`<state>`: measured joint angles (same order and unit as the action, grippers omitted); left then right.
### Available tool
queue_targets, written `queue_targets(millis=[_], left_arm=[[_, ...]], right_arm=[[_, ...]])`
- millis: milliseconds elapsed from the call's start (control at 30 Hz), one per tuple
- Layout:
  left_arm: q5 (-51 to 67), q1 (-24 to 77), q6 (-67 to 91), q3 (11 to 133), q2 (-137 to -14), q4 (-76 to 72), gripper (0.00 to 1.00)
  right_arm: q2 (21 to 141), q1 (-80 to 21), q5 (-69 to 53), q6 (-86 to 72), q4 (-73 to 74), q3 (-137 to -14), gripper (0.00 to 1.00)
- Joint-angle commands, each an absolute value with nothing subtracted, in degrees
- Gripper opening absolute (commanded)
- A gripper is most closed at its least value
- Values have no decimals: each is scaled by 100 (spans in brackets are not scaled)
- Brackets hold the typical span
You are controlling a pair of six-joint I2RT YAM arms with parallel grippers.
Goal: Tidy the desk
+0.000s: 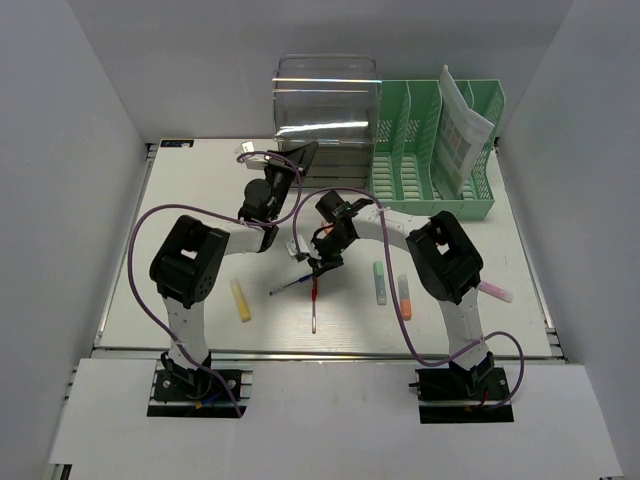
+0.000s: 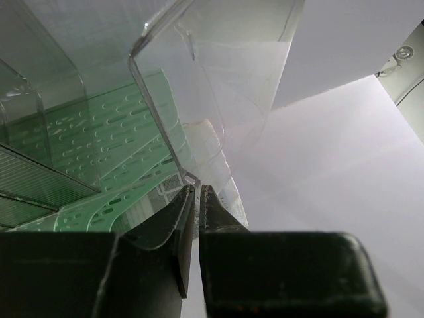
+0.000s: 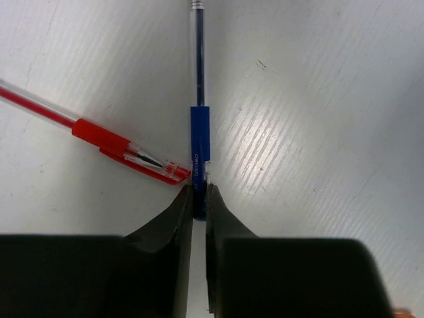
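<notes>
On the off-white desk (image 1: 190, 200) a blue pen (image 1: 290, 287) and a red pen (image 1: 316, 300) lie close together near the middle. My right gripper (image 1: 320, 265) points down at them. In the right wrist view it (image 3: 199, 189) is shut on the blue pen (image 3: 200, 126) at its capped end, and the red pen (image 3: 106, 141) lies just left of the fingers with its tip almost touching the blue one. My left gripper (image 1: 305, 152) is stretched toward the back, shut on a clear plastic edge, its tips (image 2: 197, 189) at the lower corner of the clear drawer unit (image 2: 199, 86).
The clear drawer unit (image 1: 327, 100) and a green file rack (image 1: 420, 150) holding papers stand at the back. Highlighters lie on the desk: yellow (image 1: 241, 300) at the left, green (image 1: 380, 283) and orange (image 1: 405, 296) right of the pens, pink (image 1: 495, 292) by the right arm.
</notes>
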<state>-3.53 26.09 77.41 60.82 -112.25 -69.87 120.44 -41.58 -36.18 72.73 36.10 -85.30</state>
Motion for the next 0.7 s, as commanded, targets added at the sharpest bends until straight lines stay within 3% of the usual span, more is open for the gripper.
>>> queue_targets(millis=[0, 200, 333, 667], left_arm=[[-422, 2549, 7743, 6161, -11083, -7172, 0], [-439, 2549, 7734, 6126, -11074, -7137, 0], [-466, 2549, 7743, 6091, -11065, -7137, 0], [-483, 2549, 7734, 6126, -11057, -7066, 0]], right_arm=[[12217, -4087, -3208, 7164, 3859, -8377, 8], [11699, -3982, -2936, 6295, 2989, -7998, 0], [11084, -3824, -2575, 5021, 2216, -7709, 0], [9045, -3498, -1100, 4421, 730, -6575, 0]])
